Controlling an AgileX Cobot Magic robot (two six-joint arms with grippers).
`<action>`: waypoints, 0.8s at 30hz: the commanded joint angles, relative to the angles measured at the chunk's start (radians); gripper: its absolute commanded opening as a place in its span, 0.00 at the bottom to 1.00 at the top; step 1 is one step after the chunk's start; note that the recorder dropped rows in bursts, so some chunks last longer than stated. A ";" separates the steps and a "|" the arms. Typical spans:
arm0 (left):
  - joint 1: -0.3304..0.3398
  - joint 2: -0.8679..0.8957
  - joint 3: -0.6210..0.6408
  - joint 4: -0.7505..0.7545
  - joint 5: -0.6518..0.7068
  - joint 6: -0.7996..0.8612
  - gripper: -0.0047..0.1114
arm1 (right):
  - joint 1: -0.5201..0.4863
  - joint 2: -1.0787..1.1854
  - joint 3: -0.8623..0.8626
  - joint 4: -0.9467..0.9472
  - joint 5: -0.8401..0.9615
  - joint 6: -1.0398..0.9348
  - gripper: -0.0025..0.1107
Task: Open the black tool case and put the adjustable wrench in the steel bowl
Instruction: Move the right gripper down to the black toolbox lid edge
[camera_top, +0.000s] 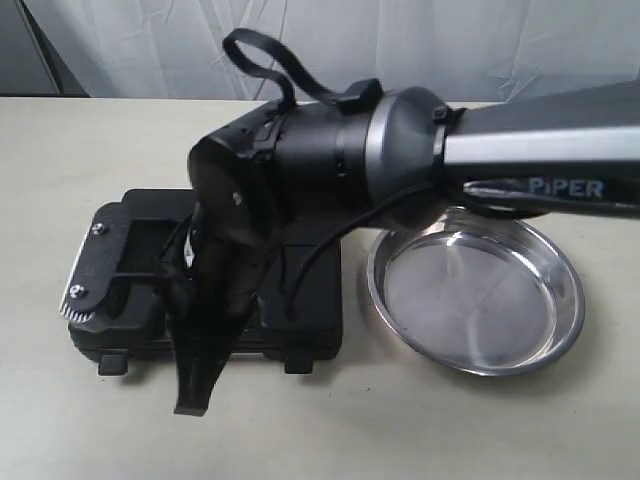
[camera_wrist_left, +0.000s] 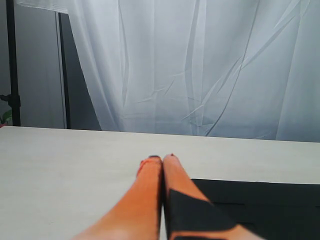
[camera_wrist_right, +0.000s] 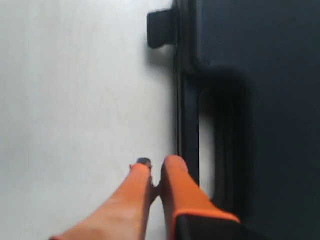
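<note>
Evidently early in the job, with the black tool case (camera_top: 322, 300) shut flat beneath the right arm (camera_top: 540, 150) and the adjustable wrench out of sight, presumably inside. Shows the right gripper (camera_wrist_right: 154, 167) slightly open on nothing, tips just beside the cut-out handle (camera_wrist_right: 187, 127), one latch (camera_wrist_right: 161, 28) farther ahead along the same edge. Shows the left gripper (camera_wrist_left: 162, 161) pressed together, empty, high above the table. Places the steel bowl (camera_top: 470, 300) behind the right gripper, partly under that arm. Risks shoving the unbraced case across the table (camera_wrist_right: 75, 100) when prying; risks slipping off so small a latch; risks clipping the bowl in swinging back.
</note>
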 joint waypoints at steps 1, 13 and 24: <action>-0.005 -0.006 0.005 0.003 -0.002 -0.001 0.04 | 0.035 0.032 -0.007 -0.066 -0.051 -0.013 0.30; -0.005 -0.006 0.005 0.003 -0.002 -0.001 0.04 | 0.033 0.111 -0.007 -0.154 -0.068 0.020 0.44; -0.005 -0.006 0.005 0.003 -0.002 -0.001 0.04 | -0.045 0.152 -0.104 -0.120 -0.041 0.051 0.44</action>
